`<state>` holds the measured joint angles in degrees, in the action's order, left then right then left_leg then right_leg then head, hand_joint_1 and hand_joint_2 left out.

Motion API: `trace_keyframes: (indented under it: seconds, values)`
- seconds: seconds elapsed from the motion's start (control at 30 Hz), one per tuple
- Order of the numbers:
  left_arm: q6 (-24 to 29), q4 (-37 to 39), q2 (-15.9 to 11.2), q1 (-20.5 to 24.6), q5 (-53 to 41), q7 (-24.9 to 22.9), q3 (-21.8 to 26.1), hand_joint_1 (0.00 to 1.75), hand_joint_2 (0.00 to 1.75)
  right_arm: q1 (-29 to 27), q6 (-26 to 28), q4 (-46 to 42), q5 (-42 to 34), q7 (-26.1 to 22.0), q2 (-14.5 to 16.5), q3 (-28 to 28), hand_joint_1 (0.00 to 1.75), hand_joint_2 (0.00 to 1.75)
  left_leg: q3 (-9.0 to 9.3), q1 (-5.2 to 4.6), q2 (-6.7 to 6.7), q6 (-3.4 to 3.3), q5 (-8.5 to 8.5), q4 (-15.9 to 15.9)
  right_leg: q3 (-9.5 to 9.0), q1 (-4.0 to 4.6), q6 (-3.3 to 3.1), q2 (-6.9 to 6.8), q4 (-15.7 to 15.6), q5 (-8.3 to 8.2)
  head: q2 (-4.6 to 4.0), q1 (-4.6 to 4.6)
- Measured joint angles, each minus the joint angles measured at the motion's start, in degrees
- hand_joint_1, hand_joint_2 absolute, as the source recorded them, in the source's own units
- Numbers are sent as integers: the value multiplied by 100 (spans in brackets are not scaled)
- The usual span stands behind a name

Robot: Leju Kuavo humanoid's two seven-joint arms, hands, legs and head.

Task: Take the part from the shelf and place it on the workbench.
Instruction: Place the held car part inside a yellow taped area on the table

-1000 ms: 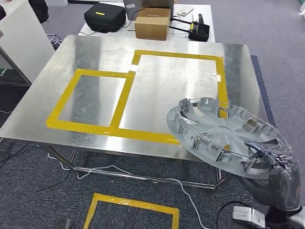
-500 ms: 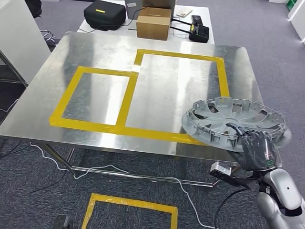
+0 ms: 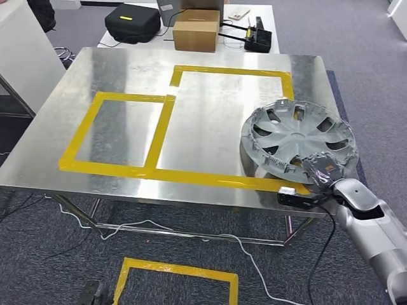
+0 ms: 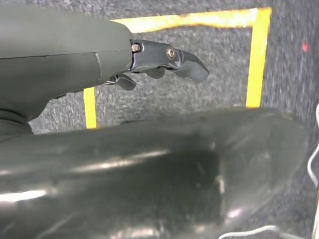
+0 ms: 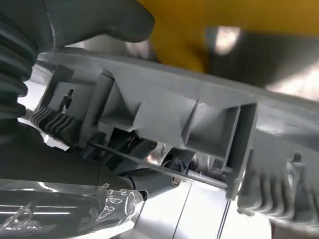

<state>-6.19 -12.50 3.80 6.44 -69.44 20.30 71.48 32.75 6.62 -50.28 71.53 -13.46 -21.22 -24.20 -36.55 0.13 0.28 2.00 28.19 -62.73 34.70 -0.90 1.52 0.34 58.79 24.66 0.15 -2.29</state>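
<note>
Head view: the hubcap (image 3: 298, 136) is at the right of the frame, over the right end of the steel bench (image 3: 120, 70), tilted with its inside face up. It straddles the yellow tape (image 3: 161, 133) of the bigger square. The right hand (image 3: 322, 169) grips its near rim from above. Honestly, the risk I see is that near edge: it looks very close to the bench lip, so if the hand lets go while the disc is tipped, it could slide on that slick metal and drop to the carpet. The plastic is grey, spoked and thin, with ribbed clips round the rim, so probably springy rather than stiff.

Left wrist view: the left hand (image 4: 165, 62), upper middle of frame, holds nothing, fingers loosely apart above grey carpet and a yellow floor square.

Right wrist view: close-up of the hubcap's rim, moulded tabs and a thin wire ring, with the thumb (image 5: 101, 20) underneath at upper left and fingers on top, pinching it. Shiny bench below.
</note>
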Motion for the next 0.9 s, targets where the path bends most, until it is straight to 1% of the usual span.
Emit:
trace_keyframes:
  seconds: [0.07,0.1,0.13,0.17,0.2,0.23,0.27,0.3,0.33,0.4,0.43,0.47,0.5,0.57,0.6,0.63,0.67,0.7,0.73,0.77,0.8,0.83,0.9]
  values:
    - [3,0,-3,9,-50,-37,-37,0,0,235,-47,421,1,-109,123,-185,175,175,-377,3,-1,26,315,-742,7,3,-29,23,-1,-2,0,8]
    - [4,0,-4,14,-71,-59,-59,0,0,356,-23,647,9,-161,205,-279,175,175,-518,4,-1,31,368,-1000,5,5,-35,41,-1,-2,0,7]
    - [6,0,-4,21,-96,-79,-84,0,0,475,30,872,22,-210,299,-370,175,175,-573,4,0,32,318,-1077,0,6,-38,62,-1,-1,0,8]
    - [9,0,-6,31,-120,-100,-113,0,0,590,97,1083,43,-251,400,-456,175,175,-515,7,0,30,167,-928,-6,5,-38,86,-1,-1,0,9]
    - [15,0,-8,45,-146,-113,-140,0,0,692,179,1270,71,-279,508,-540,175,175,-362,11,1,28,-34,-606,-12,4,-33,112,-1,-3,0,11]
    - [22,0,-9,66,-174,-124,-169,0,0,778,270,1423,107,-302,620,-621,175,175,-166,19,1,27,-210,-218,-13,9,-21,137,3,-6,0,15]
    - [32,0,-10,94,-202,-131,-201,0,0,857,357,1550,150,-317,736,-705,175,175,4,27,-7,13,-325,127,-5,24,-1,167,15,-4,0,22]
    - [42,0,-9,124,-228,-135,-232,0,0,929,428,1656,189,-323,849,-784,175,175,113,32,-14,-6,-378,356,6,39,26,190,18,-7,0,24]
    - [52,0,-8,151,-247,-136,-264,0,0,990,477,1753,219,-322,956,-860,175,175,159,32,-22,-34,-382,465,14,52,56,206,15,-11,0,29]
    - [64,0,-1,188,-262,-137,-313,0,0,1079,515,1911,246,-312,1131,-978,175,175,155,36,-27,-109,-398,500,25,54,116,209,-11,-19,0,30]
    - [66,0,3,198,-264,-137,-332,0,0,1109,529,1974,252,-313,1196,-1023,175,175,156,44,-26,-146,-411,508,44,53,142,182,27,16,0,27]
    - [66,0,7,204,-271,-137,-350,0,0,1137,553,2023,261,-324,1245,-1061,175,175,156,54,-27,-180,-425,515,104,51,167,145,157,108,0,10]
    - [66,0,8,206,-286,-137,-373,0,0,1165,585,2068,274,-346,1301,-1105,175,175,154,61,-28,-208,-435,521,224,49,186,101,417,261,0,-6]
    - [68,0,2,208,-330,-137,-418,0,0,1212,657,2136,310,-393,1419,-1194,175,175,145,50,-33,-232,-437,520,579,44,208,41,1187,636,0,-41]
    - [69,0,-1,212,-356,-137,-442,0,0,1232,678,2163,324,-408,1504,-1241,175,175,142,45,-32,-235,-437,519,736,42,211,30,1508,745,0,-43]
    - [70,0,-1,219,-380,-137,-465,0,0,1258,689,2186,331,-413,1587,-1280,175,175,141,41,-29,-234,-436,517,807,42,208,27,1642,746,0,-44]
    - [71,0,3,232,-405,-137,-493,0,0,1297,690,2206,332,-417,1674,-1314,175,175,143,41,-25,-230,-434,515,767,41,200,25,1546,635,0,-42]
    - [71,0,8,249,-426,-138,-525,0,0,1350,687,2224,329,-424,1770,-1345,175,175,146,43,-21,-221,-431,512,619,40,191,24,1231,439,0,-42]
    - [71,0,14,268,-442,-141,-553,0,0,1413,685,2239,325,-435,1854,-1372,175,175,148,43,-18,-204,-428,509,423,37,182,22,815,241,0,-43]
    - [71,0,18,289,-452,-145,-577,0,0,1480,685,2254,316,-448,1930,-1396,175,175,143,35,-18,-177,-424,501,237,37,166,24,440,100,0,-43]
    - [75,0,20,308,-461,-151,-598,0,0,1537,688,2268,303,-471,2015,-1421,175,175,135,27,-19,-142,-429,500,114,39,148,26,185,22,0,-39]
    - [80,0,19,321,-468,-158,-618,0,0,1577,693,2284,287,-491,2085,-1445,175,175,127,22,-21,-105,-440,505,62,48,123,29,71,9,0,-32]
    - [97,0,16,334,-482,-167,-662,0,0,1616,705,2318,255,-534,2221,-1491,175,175,116,29,-24,-34,-467,536,62,64,51,30,50,3,0,-21]
